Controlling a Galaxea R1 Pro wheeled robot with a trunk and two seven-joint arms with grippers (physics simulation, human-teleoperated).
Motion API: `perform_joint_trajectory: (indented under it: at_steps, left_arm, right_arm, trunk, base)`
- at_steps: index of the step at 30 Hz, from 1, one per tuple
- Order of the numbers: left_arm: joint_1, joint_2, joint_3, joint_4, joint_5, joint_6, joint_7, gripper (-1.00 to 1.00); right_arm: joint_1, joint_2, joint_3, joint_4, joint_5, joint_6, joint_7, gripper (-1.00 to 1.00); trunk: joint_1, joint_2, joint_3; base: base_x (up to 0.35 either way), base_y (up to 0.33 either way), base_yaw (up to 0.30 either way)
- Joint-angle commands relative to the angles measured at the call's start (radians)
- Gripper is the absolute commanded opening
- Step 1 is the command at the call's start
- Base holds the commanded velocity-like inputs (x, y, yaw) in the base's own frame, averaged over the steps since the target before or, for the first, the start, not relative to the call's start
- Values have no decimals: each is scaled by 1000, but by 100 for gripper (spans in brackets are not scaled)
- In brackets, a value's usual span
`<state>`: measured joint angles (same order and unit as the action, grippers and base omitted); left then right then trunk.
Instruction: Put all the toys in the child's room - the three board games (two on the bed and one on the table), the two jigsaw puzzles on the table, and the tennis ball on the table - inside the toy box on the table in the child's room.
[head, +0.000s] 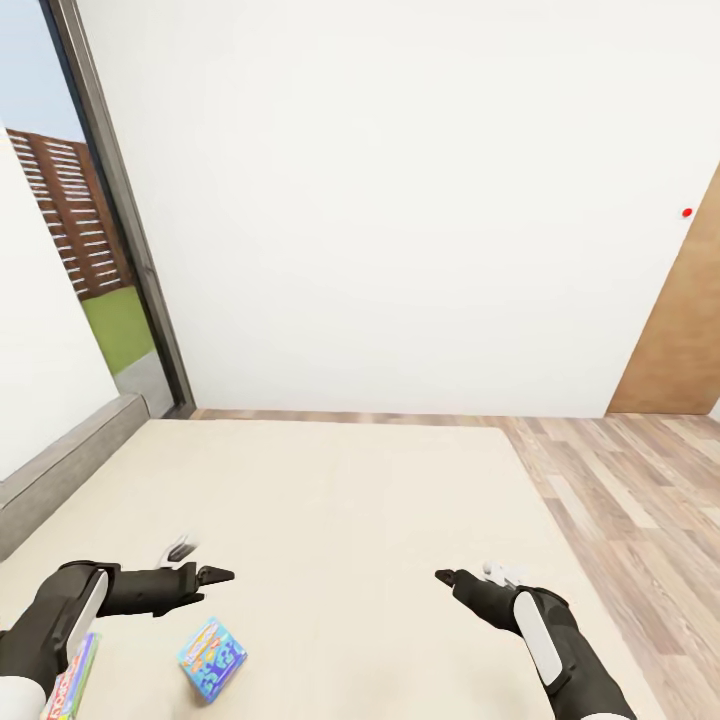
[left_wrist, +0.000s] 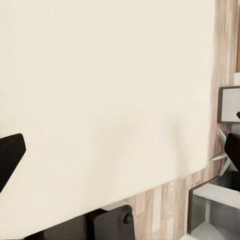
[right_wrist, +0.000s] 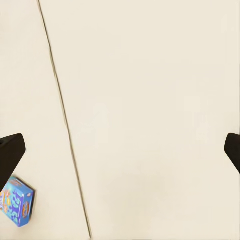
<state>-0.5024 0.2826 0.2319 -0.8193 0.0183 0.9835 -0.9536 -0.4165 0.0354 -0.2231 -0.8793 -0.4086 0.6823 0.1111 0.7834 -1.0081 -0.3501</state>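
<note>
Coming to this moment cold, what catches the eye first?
The wide cream bed spreads under both arms, each open pincer, left and right, hanging above it with nothing held. A light-blue board game lies on the mattress near the left arm, and another colourful game box peeks out beneath that arm.

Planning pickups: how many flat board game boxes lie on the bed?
2: a light-blue cartoon box between the grippers, and a green-edged box partly hidden under the left arm.

White wall (head: 400, 200), window frame (head: 120, 210), wood fence (head: 70, 210), grass (head: 120, 325).
</note>
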Motion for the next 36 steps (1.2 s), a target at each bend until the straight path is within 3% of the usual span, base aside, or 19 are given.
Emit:
perform_joint_trajectory:
  at_steps: [1, 17, 36]
  left_arm:
    - [-1, 0, 1, 0, 2, 7, -2, 100]
    - [-1, 0, 1, 0, 2, 7, -2, 100]
    - [-1, 0, 1, 0, 3, 7, -2, 100]
  right_arm:
    - [-1, 1, -5, -1, 4, 6, 5, 100]
    - [-1, 1, -5, -1, 4, 6, 5, 100]
    - [-1, 1, -5, -1, 4, -19, 5, 100]
  trunk:
    - [0, -1, -1]
    - [0, -1, -1]
    - [0, -1, -1]
  base:
    - [0, 194, 0]
    - [51, 115, 0]
    - [43, 13, 0]
